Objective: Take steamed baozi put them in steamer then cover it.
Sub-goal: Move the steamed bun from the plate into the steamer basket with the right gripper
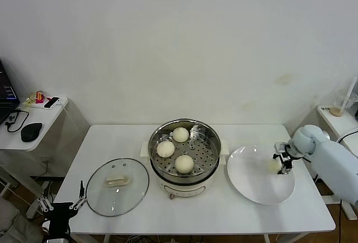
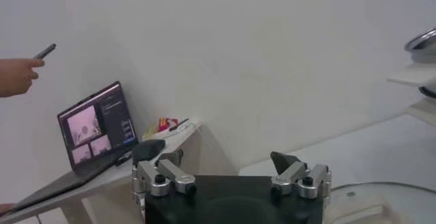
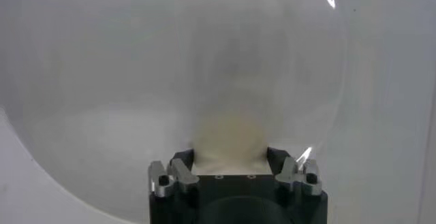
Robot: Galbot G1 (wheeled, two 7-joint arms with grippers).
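White rectangular table (image 1: 235, 212) carries everything; landmark = round shiny stainless-steel steamer (image 1: 184, 155) on cream base, sitting mid-table. Behind the steamer, bare tabletop runs to the far edge by the wall; in front, a narrow strip to the near edge.

Flat round white plate (image 1: 254, 184) lies just right of steamer, rims nearly touching, its outer rim still short of the table's right edge. Round clear glass cover w/ metal rim & cream handle (image 1: 117, 186) lies flat just left-front of steamer, not quite touching its rim in head view; open table beyond it to the left edge.

Three cream-white smooth round baozi (image 1: 184, 163) sit on the perforated tray inside steamer, apart from each other, right part of tray free. Fourth baozi (image 3: 227, 137) is on the plate's far-right part.

Right gripper (image 1: 283, 162) is down over that bun, fingers (image 3: 182, 160) either side of it, touching or nearly so; can't tell if clamped. Left gripper (image 1: 62, 205) hangs off the table's near-left corner, left-front of steamer, fingers (image 2: 285, 161) spread wide, holding nothing.
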